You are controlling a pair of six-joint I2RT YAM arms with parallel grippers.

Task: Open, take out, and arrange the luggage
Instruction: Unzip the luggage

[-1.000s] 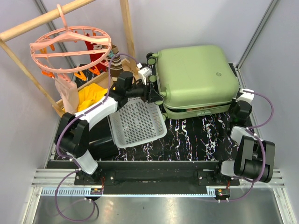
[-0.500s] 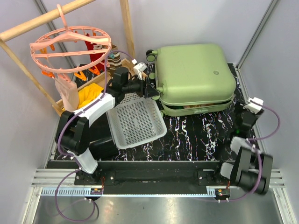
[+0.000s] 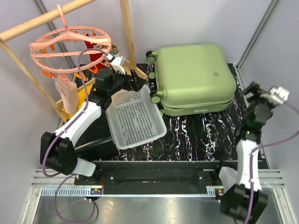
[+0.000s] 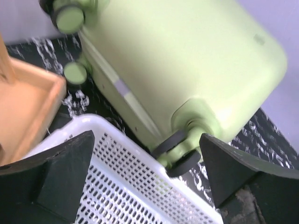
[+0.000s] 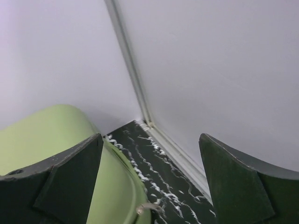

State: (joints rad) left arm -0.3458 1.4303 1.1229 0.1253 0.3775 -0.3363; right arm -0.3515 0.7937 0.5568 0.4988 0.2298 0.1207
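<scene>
- Your left claw (image 4: 147, 184) is spread wide and holds nothing. It hovers off the wheeled end of the luggage (image 3: 194, 77), clear of the shell.
- Just ahead of that claw sits one corner wheel (image 4: 180, 156) of the luggage. Under and between its fingers lies the rim of the white basket (image 3: 135, 119).
- To that claw's left is a wooden tray (image 4: 25, 112).
- The luggage lies flat on the black marbled table (image 3: 201, 133), broad side up, and its two halves look closed together.
- Your right claw (image 5: 149, 186) is also apart and empty, raised off the luggage's opposite end.
- Ahead and left of the right claw the green shell curves into view, with the wall corner straight ahead.
</scene>
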